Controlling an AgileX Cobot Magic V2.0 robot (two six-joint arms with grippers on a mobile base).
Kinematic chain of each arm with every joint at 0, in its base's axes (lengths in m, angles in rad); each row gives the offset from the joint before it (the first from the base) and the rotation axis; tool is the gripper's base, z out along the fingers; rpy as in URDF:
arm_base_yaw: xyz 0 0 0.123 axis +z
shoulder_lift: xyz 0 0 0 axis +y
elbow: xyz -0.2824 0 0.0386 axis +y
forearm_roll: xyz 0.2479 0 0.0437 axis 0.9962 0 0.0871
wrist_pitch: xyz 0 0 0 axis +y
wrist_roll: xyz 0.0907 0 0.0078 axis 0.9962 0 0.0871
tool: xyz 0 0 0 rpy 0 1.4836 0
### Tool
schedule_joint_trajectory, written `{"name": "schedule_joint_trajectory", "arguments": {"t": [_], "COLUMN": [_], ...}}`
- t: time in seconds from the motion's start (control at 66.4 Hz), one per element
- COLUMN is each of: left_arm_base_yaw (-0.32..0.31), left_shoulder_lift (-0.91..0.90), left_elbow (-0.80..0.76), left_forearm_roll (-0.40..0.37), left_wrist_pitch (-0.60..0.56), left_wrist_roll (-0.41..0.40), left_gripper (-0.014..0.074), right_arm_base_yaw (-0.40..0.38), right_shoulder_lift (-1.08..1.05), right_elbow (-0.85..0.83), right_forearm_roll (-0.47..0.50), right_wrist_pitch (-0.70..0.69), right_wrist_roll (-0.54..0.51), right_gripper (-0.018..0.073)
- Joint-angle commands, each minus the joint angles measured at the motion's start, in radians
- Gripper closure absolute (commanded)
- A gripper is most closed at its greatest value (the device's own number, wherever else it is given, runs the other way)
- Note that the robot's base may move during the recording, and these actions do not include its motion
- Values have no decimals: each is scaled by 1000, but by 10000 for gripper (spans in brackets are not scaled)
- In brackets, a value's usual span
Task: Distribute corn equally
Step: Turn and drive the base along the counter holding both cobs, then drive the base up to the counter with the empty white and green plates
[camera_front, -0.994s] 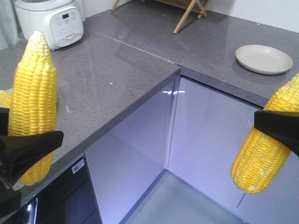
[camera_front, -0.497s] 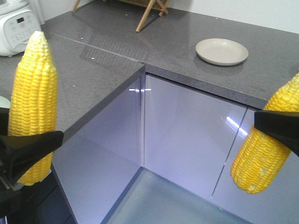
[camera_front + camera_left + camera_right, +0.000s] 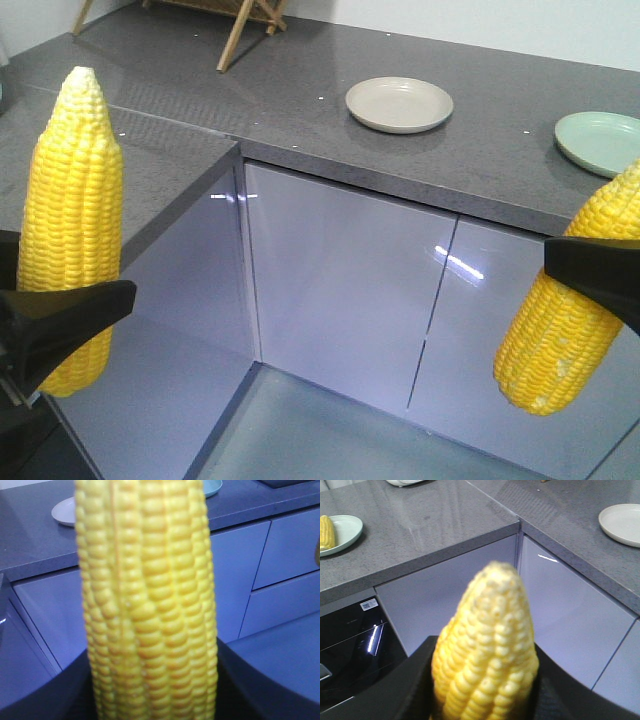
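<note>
Yellow corn fills both wrist views. The left cob stands upright at nine o'clock in the front camera, pale tip up. My left gripper is clamped round its lower third. The right cob hangs at four o'clock, leaning with its blunt end down, and my right gripper is closed across its middle. Both cobs are in the air, clear of the grey countertop, which I take to be carrying height, so nothing drags over the edge.

A third cob lies on a loaded plate at ten o'clock in the right wrist view, well apart from the two I hold. I cannot see a fourth cob.

A beige plate sits bare at twelve o'clock in the front view, and a green plate sits bare at two o'clock. I judge these are where my pair should go, though whether that makes the count even I cannot say. Glossy cabinet doors run below the counter, and wooden rack legs show at eleven o'clock.

The only writing is a white sticker on the black appliance, too small to read. I see no brand.
</note>
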State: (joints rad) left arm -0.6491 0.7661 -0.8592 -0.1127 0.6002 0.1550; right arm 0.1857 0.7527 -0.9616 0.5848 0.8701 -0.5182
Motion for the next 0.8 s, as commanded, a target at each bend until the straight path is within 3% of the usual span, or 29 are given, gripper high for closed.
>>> {"name": "schedule_joint_trajectory", "arguments": {"t": [0.0,0.783], "left_arm_base_yaw": [0,0], "left_shoulder_lift": [-6,-6], "left_elbow": [-27,-27], "left_forearm_roll": [-8,-8], "left_wrist_pitch": [-71,-71], "left_wrist_roll": [-2,-2], "left_gripper": [337,337], "right_arm_base_yaw": [-1,-1], "right_shoulder_lift": [-3,-3], "right_elbow": [-25,-25], "right_forearm_roll": [27,27], "right_wrist_pitch": [-61,-61], "right_wrist_roll": [-4,-4], "right_gripper": [363,363]}}
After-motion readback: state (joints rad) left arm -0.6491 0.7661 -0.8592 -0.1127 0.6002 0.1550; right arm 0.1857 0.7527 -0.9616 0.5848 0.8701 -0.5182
